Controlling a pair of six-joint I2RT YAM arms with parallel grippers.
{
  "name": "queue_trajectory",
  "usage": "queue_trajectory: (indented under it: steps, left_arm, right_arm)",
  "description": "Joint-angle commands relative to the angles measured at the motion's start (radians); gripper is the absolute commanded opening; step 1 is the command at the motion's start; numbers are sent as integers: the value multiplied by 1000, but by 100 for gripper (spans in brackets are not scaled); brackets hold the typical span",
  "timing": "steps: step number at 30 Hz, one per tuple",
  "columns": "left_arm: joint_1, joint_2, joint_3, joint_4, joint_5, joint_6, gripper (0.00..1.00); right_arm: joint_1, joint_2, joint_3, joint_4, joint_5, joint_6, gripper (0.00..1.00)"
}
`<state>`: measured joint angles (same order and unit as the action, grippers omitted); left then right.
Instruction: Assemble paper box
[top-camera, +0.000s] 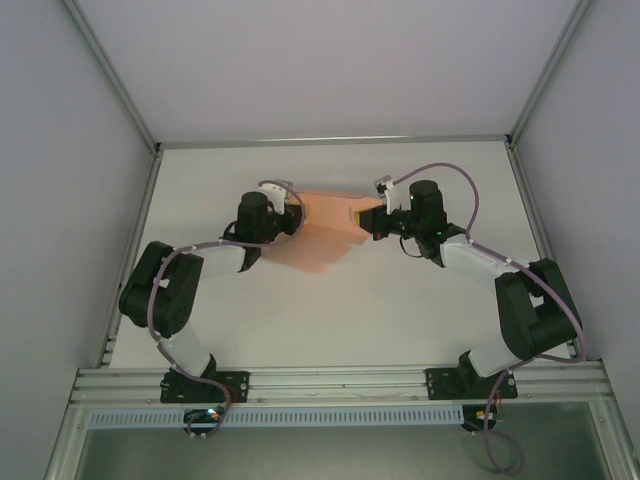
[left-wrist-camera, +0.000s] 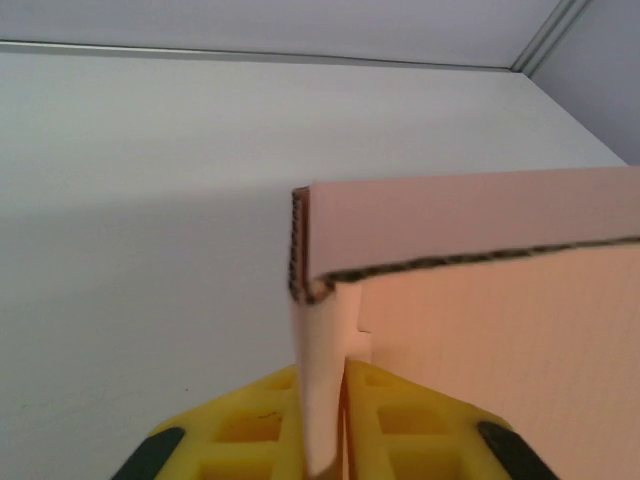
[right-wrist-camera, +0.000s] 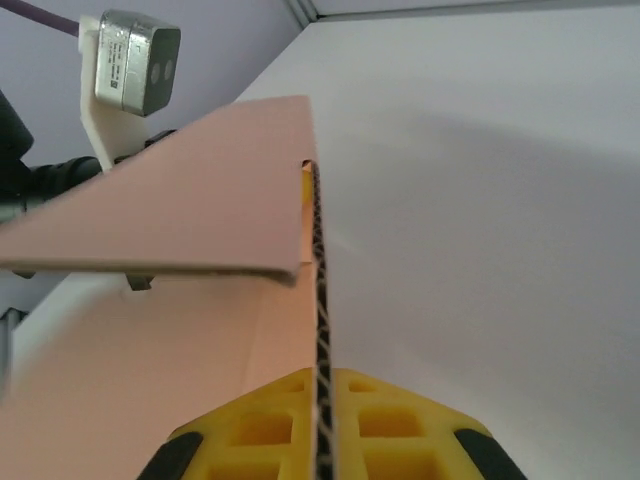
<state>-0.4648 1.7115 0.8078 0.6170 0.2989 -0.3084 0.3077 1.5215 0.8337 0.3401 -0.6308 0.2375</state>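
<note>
The paper box is a salmon-pink card sheet, partly folded and held up between both arms at mid-table. My left gripper is at its left end. In the left wrist view the yellow fingers pinch an upright flap of the paper box, with a folded panel crossing above them. My right gripper is at the sheet's right end. Its fingers are shut on the corrugated edge of the paper box, which rises straight up between them.
The white table spreads around the sheet, closed in by grey walls and aluminium rails along the near edge. The left arm's wrist camera hangs just behind the card in the right wrist view.
</note>
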Motion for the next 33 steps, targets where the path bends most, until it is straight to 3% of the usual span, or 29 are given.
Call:
queue_trajectory:
  steps: [1, 6, 11, 14, 19, 23, 25, 26, 28, 33]
  left_arm:
    - [-22, -22, 34, -15, 153, 43, 18]
    - [-9, -35, 30, -47, 174, 55, 14]
    - [33, -29, 9, 23, 356, 8, 28]
    - [43, -8, 11, 53, 489, -21, 27]
    - [43, 4, 35, -20, 530, 38, 26]
    - [42, 12, 59, -86, 555, 74, 18]
    - [67, 16, 63, -76, 575, 74, 1]
    - [66, 13, 65, -76, 575, 76, 0]
    - [63, -7, 53, -83, 479, 84, 0]
    - [4, -101, 43, -271, -15, 208, 0]
  right_arm:
    - [6, 5, -6, 80, -78, 7, 3]
    - [-1, -8, -10, 80, -142, -23, 0]
    - [-9, -28, -9, 49, -175, -110, 0]
    - [-12, -36, -13, 53, -226, -152, 0]
    - [-13, -46, -14, 70, -302, -177, 0]
    - [-16, -63, -22, 81, -349, -202, 0]
    - [-19, -67, -23, 78, -360, -209, 0]
    - [-21, -68, -20, 62, -348, -212, 0]
    - [-25, -73, -20, 25, -305, -224, 2]
    - [-25, -113, -20, -127, 60, -262, 42]
